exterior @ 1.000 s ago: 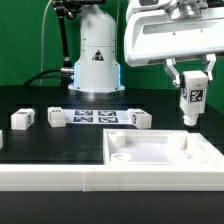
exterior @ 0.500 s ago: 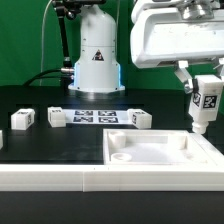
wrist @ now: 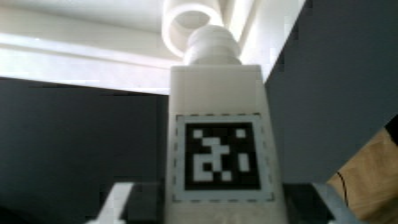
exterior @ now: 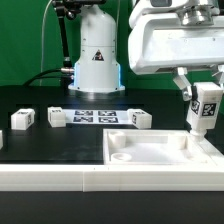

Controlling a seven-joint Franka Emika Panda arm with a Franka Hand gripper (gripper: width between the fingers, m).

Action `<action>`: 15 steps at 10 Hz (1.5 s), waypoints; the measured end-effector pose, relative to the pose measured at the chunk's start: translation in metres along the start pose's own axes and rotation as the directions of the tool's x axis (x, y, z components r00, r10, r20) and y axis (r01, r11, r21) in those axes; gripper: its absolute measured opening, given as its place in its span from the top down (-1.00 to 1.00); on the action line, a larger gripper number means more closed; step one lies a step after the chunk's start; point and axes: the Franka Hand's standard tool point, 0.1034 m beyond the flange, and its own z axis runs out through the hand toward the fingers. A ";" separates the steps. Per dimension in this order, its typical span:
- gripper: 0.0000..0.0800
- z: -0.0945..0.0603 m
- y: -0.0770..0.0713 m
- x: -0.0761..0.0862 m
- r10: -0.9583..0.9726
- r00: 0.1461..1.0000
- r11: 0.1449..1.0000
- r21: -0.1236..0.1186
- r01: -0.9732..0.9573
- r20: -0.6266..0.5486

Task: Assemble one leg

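My gripper [exterior: 203,88] is shut on a white leg [exterior: 203,107] with a black-and-white tag on its face and holds it upright. The leg's lower end hangs above the near right corner of the large white square panel [exterior: 160,152]. In the wrist view the held leg [wrist: 219,120] fills the middle, its rounded tip pointing at a round corner hole [wrist: 185,22] in the panel. Three more legs lie on the black table: one at the exterior view's left [exterior: 22,119], one beside the marker board [exterior: 56,117], and one at the board's right end [exterior: 139,119].
The marker board [exterior: 96,116] lies flat in front of the robot base [exterior: 96,60]. A white rail [exterior: 50,178] runs along the table's front edge. A green backdrop stands behind.
My gripper has carried the leg toward the exterior view's right and a little down, from in front of the panel's far edge to above its near right corner.
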 end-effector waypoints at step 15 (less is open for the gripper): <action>0.27 0.034 0.006 -0.021 -0.002 0.992 1.000 -0.028 -0.001 -0.124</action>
